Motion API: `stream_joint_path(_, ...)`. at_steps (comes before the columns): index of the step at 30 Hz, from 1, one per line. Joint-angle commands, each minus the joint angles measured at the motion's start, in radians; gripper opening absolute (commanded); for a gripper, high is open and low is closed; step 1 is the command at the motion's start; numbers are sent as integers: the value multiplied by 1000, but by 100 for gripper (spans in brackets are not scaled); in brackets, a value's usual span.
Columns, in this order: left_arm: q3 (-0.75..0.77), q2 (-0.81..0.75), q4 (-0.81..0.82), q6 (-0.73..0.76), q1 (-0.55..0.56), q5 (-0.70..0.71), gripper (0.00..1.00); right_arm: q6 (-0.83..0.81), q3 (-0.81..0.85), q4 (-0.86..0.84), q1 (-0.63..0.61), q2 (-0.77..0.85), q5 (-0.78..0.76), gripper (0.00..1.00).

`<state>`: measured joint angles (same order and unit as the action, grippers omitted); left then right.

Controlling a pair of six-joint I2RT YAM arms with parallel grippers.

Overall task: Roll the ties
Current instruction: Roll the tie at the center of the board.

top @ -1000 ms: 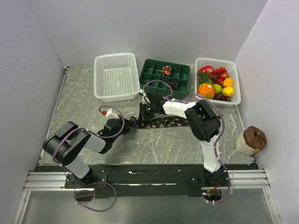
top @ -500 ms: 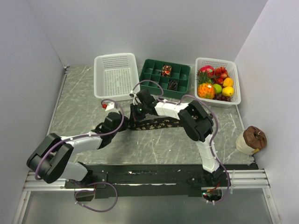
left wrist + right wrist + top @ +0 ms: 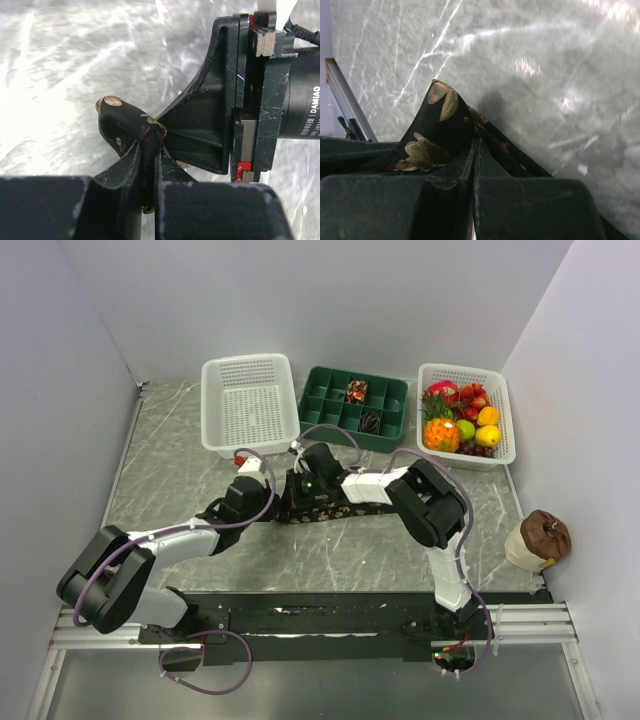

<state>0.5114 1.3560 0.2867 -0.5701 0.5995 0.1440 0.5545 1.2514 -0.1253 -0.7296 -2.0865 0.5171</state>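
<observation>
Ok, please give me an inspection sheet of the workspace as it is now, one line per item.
Surface: grey marbled table; no spill seen.
Job's things: speckled tie lies mid-table; rolled reddish tie and rolled dark tie sit in the green tray.
Clutter: white basket; fruit basket.
Grippers: left gripper and right gripper both pinch the speckled tie, close together.
Cables: purple cables loop along both arms.
Surroundings: white walls; brown-topped object beyond the right edge.
</observation>
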Motion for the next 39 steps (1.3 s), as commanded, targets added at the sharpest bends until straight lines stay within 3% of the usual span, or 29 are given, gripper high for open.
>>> stream_joint_path(1, 49, -3, 134, 91, 11, -80, 13, 55, -82, -79, -31, 85, 57, 0)
stream_joint_path(16, 44, -64, 144, 220, 134, -60, 16, 58, -205, -152, -31, 200, -6, 0)
stream_joint_path(39, 130, 69, 124, 276, 329, 40, 17, 42, -411, -175, -30, 286, -108, 0)
